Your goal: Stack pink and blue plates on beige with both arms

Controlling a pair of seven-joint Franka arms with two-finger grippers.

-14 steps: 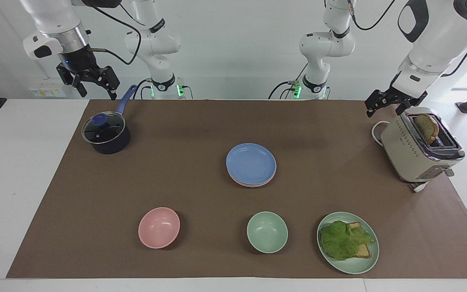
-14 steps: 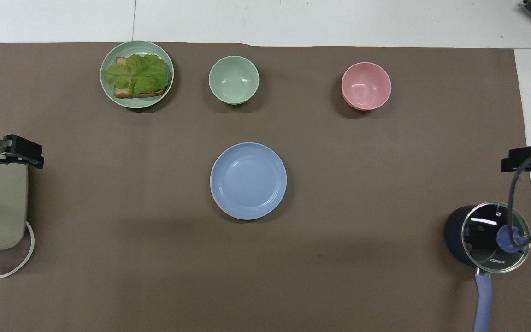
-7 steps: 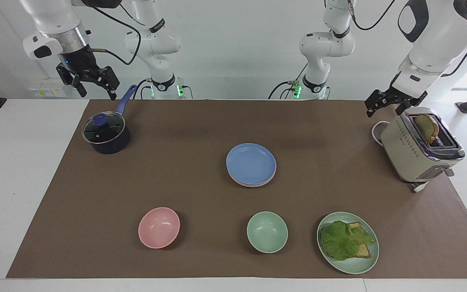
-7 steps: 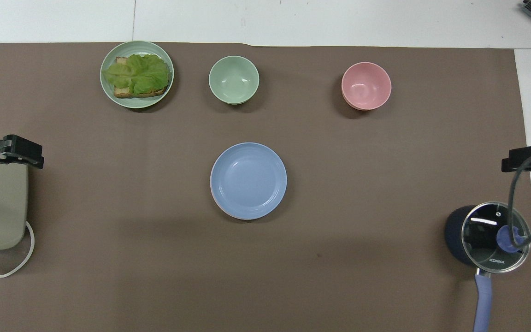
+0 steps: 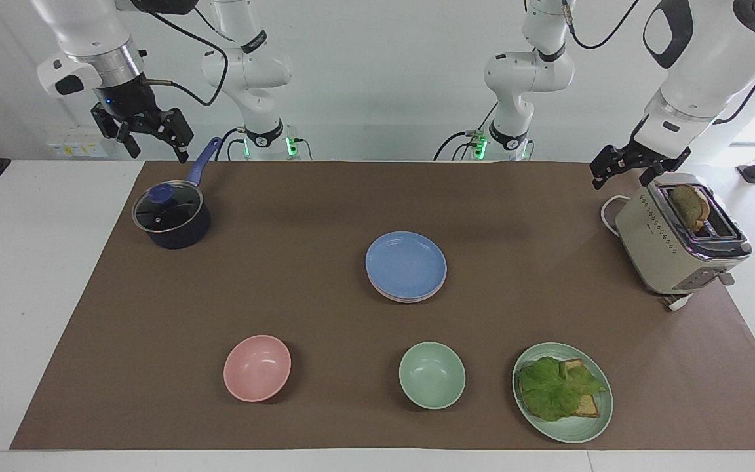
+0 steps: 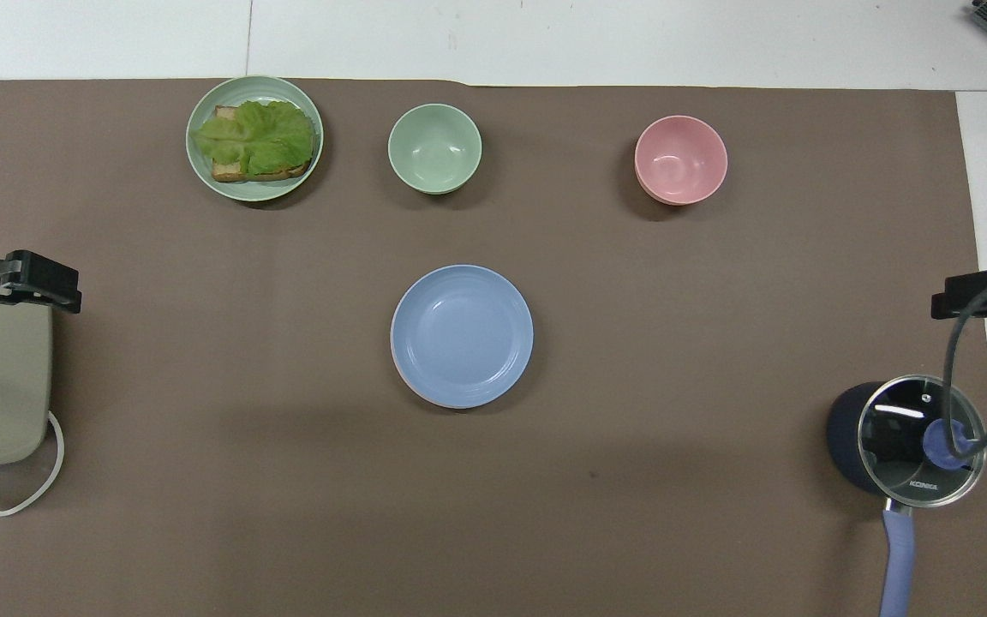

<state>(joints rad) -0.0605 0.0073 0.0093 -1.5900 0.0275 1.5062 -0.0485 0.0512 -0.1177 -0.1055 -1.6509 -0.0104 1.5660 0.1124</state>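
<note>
The blue plate (image 5: 406, 263) (image 6: 462, 334) lies on top of a stack in the middle of the brown mat. A pale pink plate's rim (image 5: 406, 299) shows just under it. The beige plate is hidden under the stack. My left gripper (image 5: 625, 174) (image 6: 31, 283) hangs open and empty by the toaster's end farthest from the robots. My right gripper (image 5: 151, 139) (image 6: 982, 302) hangs open and empty near the pot, on the side away from its handle. Both are well away from the stack.
A dark pot with a glass lid (image 5: 171, 216) stands at the right arm's end. A beige toaster (image 5: 676, 239) holding a bread slice stands at the left arm's end. Farthest from the robots are a pink bowl (image 5: 257, 367), a green bowl (image 5: 431, 375) and a green plate (image 5: 574, 434) of lettuce and toast.
My right gripper has not moved. The left gripper and the plates have stayed where they were.
</note>
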